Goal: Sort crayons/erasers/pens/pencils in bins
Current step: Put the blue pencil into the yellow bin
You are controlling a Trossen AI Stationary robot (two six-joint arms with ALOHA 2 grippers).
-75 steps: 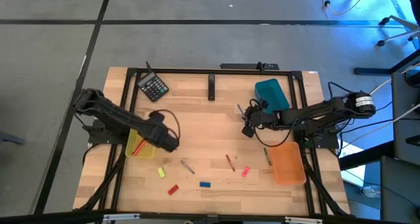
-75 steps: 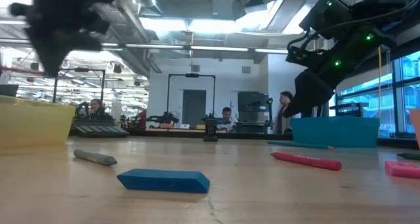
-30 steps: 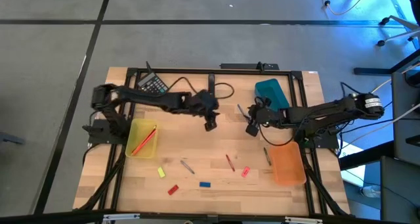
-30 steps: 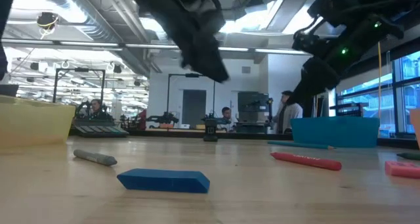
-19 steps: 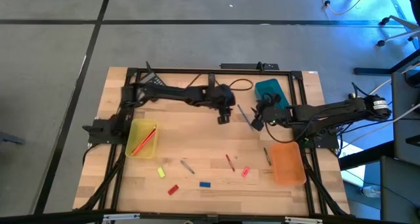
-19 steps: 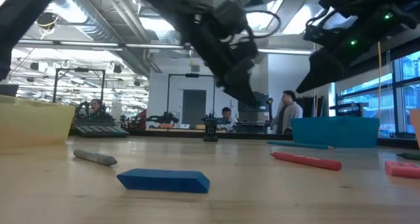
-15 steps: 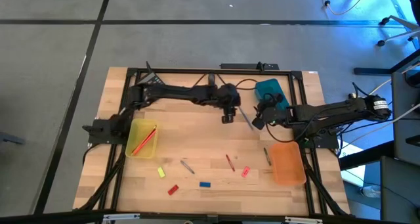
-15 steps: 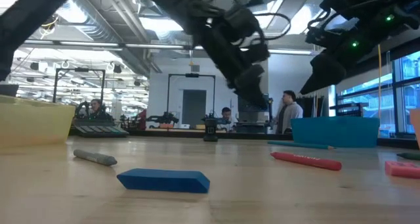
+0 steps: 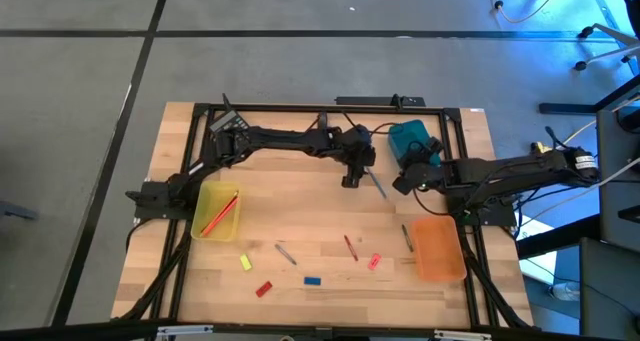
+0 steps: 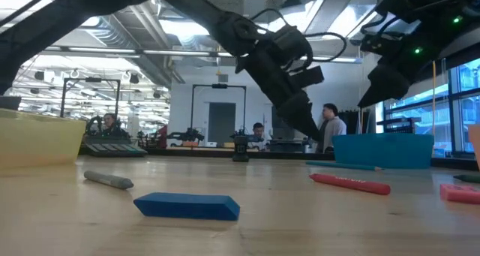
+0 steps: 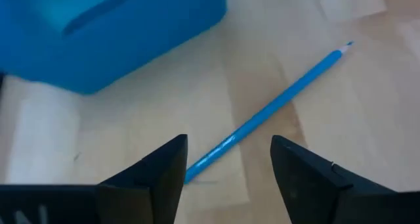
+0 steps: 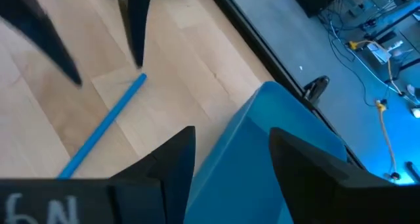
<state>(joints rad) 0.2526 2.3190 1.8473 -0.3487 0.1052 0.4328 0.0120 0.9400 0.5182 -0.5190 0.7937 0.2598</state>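
Note:
A blue pencil (image 9: pixel 375 184) lies flat on the wood beside the teal bin (image 9: pixel 412 141). My left gripper (image 11: pixel 230 165) hangs open just above it, a finger on either side of the pencil's (image 11: pixel 275 106) blunt end, touching nothing. My right gripper (image 12: pixel 230 158) is open over the teal bin's (image 12: pixel 282 138) near corner, at the pencil's other side. The yellow bin (image 9: pixel 218 211) holds a red stick. Yellow (image 9: pixel 245 263), red (image 9: pixel 263 288), blue (image 10: pixel 187 206) and pink (image 9: pixel 374 262) erasers lie near the front edge.
The orange bin (image 9: pixel 438 249) stands at the right front. A grey pen (image 9: pixel 285 253), a red pencil (image 9: pixel 350 246) and a green stick (image 9: pixel 407 238) lie loose mid-table. A black calculator (image 9: pixel 232 129) sits at the far left, partly under my left arm.
My left gripper has swung toward the table's right edge, from the yellow bin to the blue pencil. My right gripper has drawn back toward the right edge and the teal bin. The pencil has stayed on the table.

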